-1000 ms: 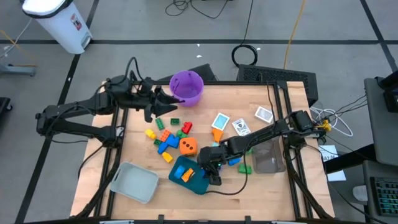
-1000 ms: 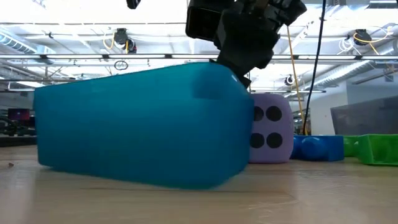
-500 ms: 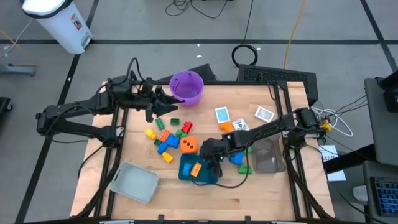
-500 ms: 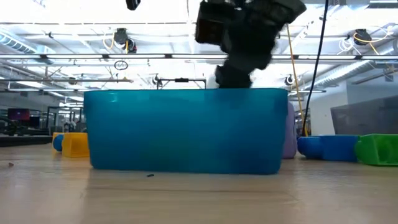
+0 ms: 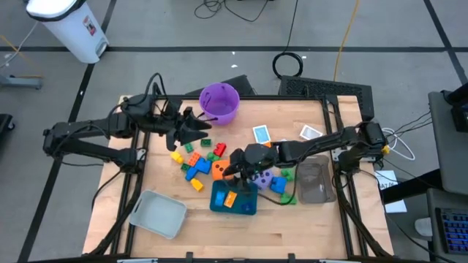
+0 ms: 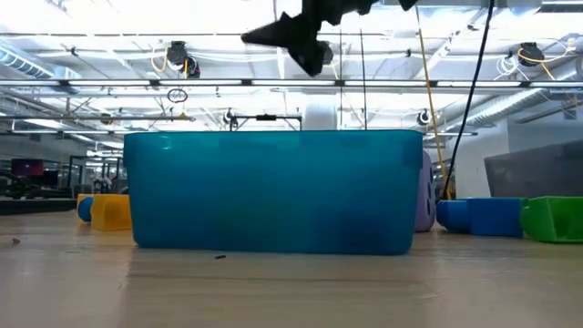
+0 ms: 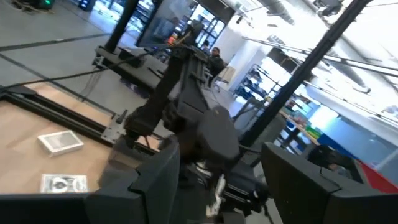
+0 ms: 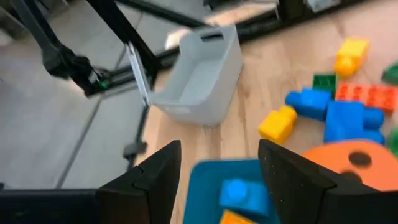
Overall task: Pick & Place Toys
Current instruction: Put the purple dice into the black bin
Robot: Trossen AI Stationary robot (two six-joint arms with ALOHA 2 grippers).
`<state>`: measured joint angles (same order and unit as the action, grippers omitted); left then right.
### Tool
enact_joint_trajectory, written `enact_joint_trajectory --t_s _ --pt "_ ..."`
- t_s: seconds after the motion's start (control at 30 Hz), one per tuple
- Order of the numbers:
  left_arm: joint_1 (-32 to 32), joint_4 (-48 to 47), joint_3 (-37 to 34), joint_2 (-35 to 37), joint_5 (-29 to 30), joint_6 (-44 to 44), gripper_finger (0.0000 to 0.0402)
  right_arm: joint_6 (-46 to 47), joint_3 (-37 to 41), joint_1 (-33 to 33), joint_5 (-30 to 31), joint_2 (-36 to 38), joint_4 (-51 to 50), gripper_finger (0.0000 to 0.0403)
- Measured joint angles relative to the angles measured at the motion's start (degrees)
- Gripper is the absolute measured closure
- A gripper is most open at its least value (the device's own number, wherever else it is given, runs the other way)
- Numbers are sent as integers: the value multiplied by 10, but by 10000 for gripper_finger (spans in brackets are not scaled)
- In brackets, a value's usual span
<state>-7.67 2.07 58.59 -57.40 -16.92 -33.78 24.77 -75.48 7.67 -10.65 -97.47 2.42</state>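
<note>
Above teal tray (image 5: 245,206) we see right pincer (image 5: 235,169) hanging, fingers spread, holding nothing; tray carries orange brick (image 5: 230,199) and blue brick (image 8: 244,193); orange die (image 5: 221,172) just beside it; purple die (image 5: 263,179) under right arm; loose bricks (image 5: 191,164) mid-table; left pincer (image 5: 205,131) near purple bucket (image 5: 219,102), fingers apart, empty.

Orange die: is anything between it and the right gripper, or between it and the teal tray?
Nothing visible. The right gripper, open and empty, hangs just beside the orange die. The teal tray sits next to the die, with only bare wood between them.
</note>
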Motion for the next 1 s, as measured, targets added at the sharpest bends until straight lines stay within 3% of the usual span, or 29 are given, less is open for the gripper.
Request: enact_joint_trajectory --t_s 0.47,0.7,0.87,1.0 --pt "123 6 0 37 108 50 170 -29 -1 -21 13 90 -63 200" --pt "156 -67 0 67 164 113 170 -87 -41 -9 123 149 -281 200" --pt "153 -138 0 85 196 151 170 -57 -147 21 195 125 -454 200" --pt "137 -176 0 93 200 170 170 27 -194 38 210 85 -548 200"
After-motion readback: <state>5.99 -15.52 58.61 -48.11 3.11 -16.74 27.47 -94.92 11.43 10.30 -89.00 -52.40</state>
